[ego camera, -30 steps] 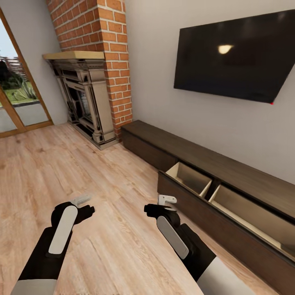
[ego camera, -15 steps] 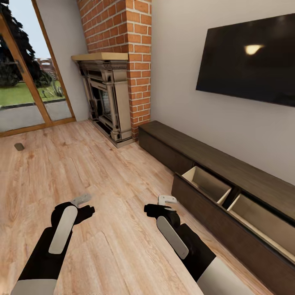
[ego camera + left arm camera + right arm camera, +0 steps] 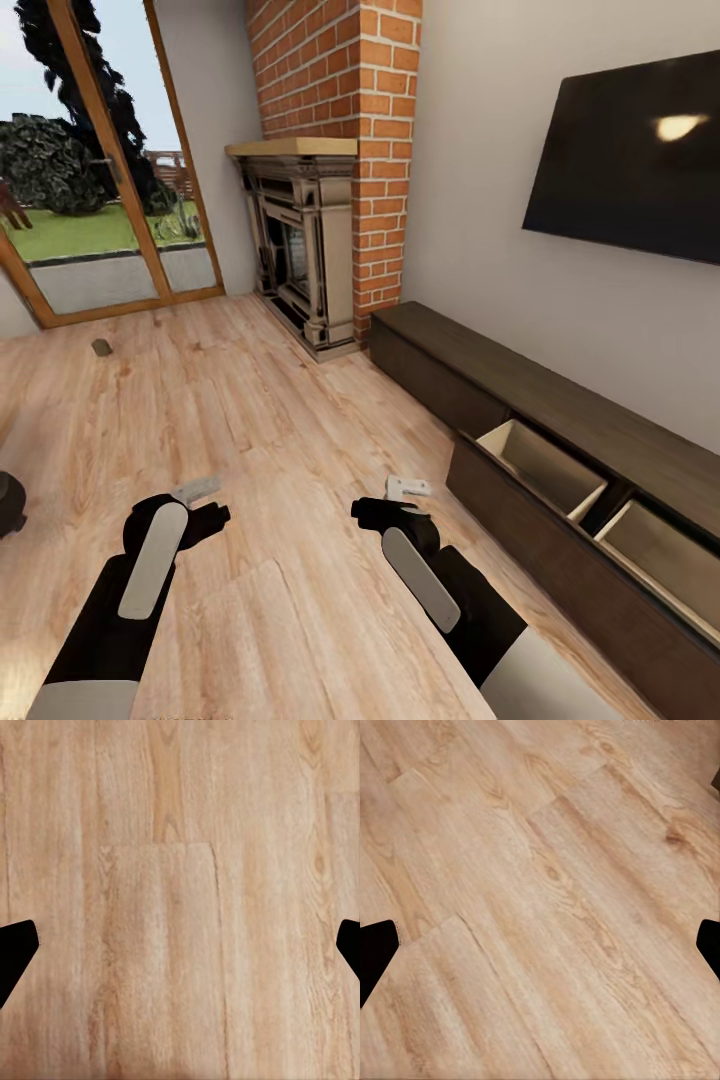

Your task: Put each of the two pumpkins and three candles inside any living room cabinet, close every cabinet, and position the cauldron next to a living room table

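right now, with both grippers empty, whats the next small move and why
Probably keep turning left toward the small brown object on the floor near the glass door; it may be a candle. Both the left gripper and right gripper hang open over bare planks, and the cabinet drawers already stand open, ready.

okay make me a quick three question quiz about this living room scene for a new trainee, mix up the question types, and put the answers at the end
1. True or false: both drawers of the cabinet nearest the robot are pushed shut.
2. Multiple choice: what lies on the floor near the glass door? A) an orange pumpkin B) a small brown object C) a book
3. Fill in: the left gripper and right gripper are both ____ and hold nothing.

Key:
1. False. Two drawers stand open, tan insides showing.
2. B. It may be a candle; too small to tell.
3. Open. Each wrist view shows the fingertips far apart over bare planks.
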Tool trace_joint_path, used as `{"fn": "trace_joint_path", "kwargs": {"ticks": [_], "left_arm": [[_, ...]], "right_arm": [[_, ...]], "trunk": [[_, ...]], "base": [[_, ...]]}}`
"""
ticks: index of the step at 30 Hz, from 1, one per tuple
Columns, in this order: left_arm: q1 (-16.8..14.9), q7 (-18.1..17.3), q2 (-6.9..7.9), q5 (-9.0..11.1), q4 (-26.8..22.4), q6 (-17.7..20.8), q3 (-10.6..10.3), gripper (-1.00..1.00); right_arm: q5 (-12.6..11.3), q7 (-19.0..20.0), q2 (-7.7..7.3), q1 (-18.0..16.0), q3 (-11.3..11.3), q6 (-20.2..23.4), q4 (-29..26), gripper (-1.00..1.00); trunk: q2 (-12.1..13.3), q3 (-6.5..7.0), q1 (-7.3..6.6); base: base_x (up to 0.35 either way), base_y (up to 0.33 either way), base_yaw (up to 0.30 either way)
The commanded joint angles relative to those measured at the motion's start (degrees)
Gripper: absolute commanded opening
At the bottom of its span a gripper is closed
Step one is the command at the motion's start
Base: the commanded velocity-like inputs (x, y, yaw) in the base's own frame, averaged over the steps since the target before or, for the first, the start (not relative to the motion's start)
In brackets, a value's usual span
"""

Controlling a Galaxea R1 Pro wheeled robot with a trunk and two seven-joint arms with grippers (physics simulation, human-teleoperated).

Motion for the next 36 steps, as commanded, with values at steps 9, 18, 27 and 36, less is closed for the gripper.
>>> {"fn": "trace_joint_path", "kwargs": {"ticks": [9, 18, 27, 36], "left_arm": [[0.0, 0.6, -0.01, 0.6, 0.0, 0.1, 0.0, 1.00], [0.0, 0.6, -0.02, 0.6, 0.6, 0.1, 0.1, 1.00], [-0.1, 0.6, -0.02, 0.7, 1.8, 0.1, 0.0, 1.00], [-0.1, 0.5, 0.03, 0.6, 2.5, 0.1, 0.0, 1.00]], "right_arm": [[-0.4, -0.5, -0.03, -0.1, 0.1, 0.1, -0.1, 1.00], [-0.3, -0.5, -0.04, -0.1, 0.1, 0.1, -0.1, 1.00], [-0.4, -0.5, -0.08, -0.1, 0.0, 0.2, -0.1, 1.00], [-0.4, -0.5, 0.01, -0.1, 0.1, 0.2, -0.1, 1.00]], "trunk": [[0.0, 0.69, 0.00], [0.0, 1.45, 0.00], [0.0, 2.13, 0.00], [0.0, 2.21, 0.00]], "base": [[0.000, 0.000, 0.166], [0.070, 0.000, 0.145], [0.295, 0.000, 0.118], [0.326, 0.000, 0.023]]}}
